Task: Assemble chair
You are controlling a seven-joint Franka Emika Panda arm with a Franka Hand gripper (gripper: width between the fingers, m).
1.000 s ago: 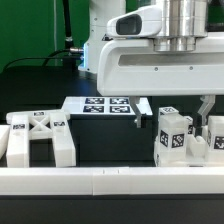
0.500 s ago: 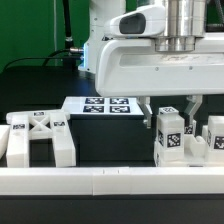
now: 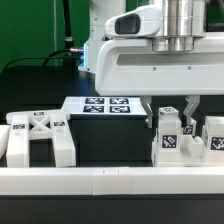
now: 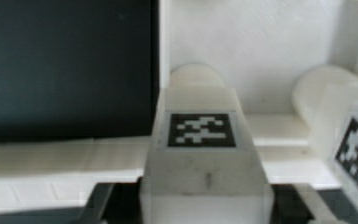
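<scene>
Since a second ago the end effector has drawn its fingers in from a wide spread. They now clamp the leg, one on each side of its top. The leg stands upright on the worktop at the exterior view's right, just behind the rail. A second leg stands just beside it, cut off by the frame edge.

Each leg carries a black-and-white square tag. In the wrist view the gripped leg's tag is sharp, and the neighbour's is half out of frame.

The panel lies well apart at the exterior view's left, tagged too. The marker board shows several tags — its far edge is hidden under the arm.
</scene>
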